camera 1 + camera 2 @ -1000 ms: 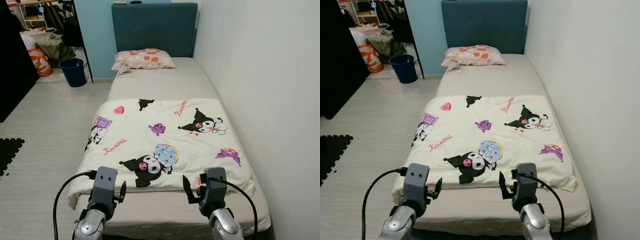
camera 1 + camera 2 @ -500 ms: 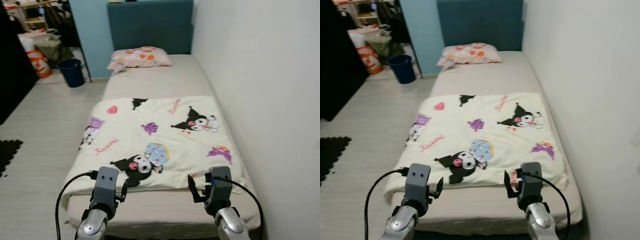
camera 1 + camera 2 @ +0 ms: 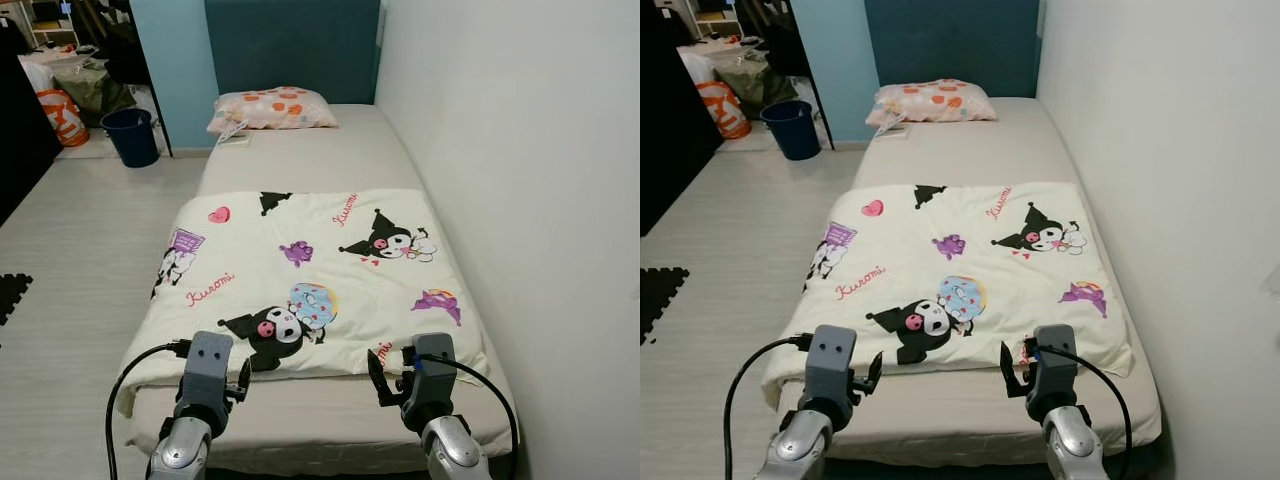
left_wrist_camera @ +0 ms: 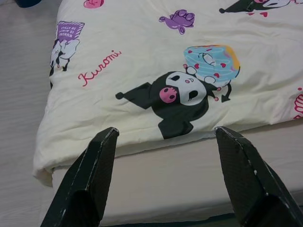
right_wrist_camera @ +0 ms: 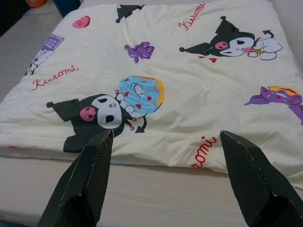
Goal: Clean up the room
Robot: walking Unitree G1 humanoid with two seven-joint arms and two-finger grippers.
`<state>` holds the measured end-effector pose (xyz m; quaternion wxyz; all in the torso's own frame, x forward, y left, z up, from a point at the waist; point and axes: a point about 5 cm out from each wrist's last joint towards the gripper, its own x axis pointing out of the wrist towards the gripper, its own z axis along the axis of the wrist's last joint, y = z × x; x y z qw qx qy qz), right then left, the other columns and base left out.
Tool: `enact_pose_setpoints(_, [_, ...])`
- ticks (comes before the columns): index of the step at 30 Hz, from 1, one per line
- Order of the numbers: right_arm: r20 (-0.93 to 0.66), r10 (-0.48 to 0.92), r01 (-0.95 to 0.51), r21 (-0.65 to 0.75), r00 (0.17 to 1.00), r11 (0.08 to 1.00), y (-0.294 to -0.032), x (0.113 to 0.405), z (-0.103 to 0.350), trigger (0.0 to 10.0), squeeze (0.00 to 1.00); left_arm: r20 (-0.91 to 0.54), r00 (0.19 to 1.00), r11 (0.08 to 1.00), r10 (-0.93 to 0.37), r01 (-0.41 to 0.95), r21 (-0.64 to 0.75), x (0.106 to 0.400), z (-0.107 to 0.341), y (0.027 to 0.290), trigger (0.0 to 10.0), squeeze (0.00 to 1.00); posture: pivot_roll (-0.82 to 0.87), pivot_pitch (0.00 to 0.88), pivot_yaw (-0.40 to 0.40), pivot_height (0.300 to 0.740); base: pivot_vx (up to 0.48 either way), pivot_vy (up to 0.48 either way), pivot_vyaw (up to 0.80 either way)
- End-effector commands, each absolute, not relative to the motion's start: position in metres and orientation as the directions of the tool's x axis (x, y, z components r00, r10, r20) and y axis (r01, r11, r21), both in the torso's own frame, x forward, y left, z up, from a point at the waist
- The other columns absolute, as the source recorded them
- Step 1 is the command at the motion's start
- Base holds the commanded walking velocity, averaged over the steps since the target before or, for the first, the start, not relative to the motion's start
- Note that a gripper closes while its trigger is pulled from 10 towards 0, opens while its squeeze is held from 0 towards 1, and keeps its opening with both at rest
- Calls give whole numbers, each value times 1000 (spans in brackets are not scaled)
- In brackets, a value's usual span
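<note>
Careful: your left gripper point(image 3: 243, 379) and right gripper point(image 3: 376, 382), jaws spread wide with nothing between them, hover low in frame above the bed's point(image 3: 330, 165) foot. You may pinch the mattress sheet along with the cream cartoon-print blanket point(image 3: 310, 280), lying mid-frame, flat, lightly wrinkled.

Cream cartoon-print blanket point(image 3: 310, 275) spread flat over the foot half of the bed point(image 3: 300, 165), its left edge drooping over the bed's side, pink floral pillow point(image 3: 270, 108) lying at the head end against the teal headboard point(image 3: 292, 45)
</note>
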<state>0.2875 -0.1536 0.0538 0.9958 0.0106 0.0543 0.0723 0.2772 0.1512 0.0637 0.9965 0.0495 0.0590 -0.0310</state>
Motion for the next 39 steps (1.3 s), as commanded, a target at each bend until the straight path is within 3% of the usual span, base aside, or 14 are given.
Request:
enact_pose_setpoints(1, [-108,139,-137,19,984,990,-154,285,52,10000,0,-146,988,993,-41,56,100,273,57,156,10000,0,-72,126,15,740,0,0,0])
enact_pose_setpoints(19, [-106,139,-139,14,985,990,-154,285,52,10000,0,-119,992,995,-36,47,86,273,60,156,10000,0,-75,115,17,740,0,0,0])
enact_pose_setpoints(39, [-114,147,-145,22,983,989,-153,283,50,10000,0,-82,995,996,-52,58,72,270,65,154,10000,0,-73,125,17,740,338,0,0])
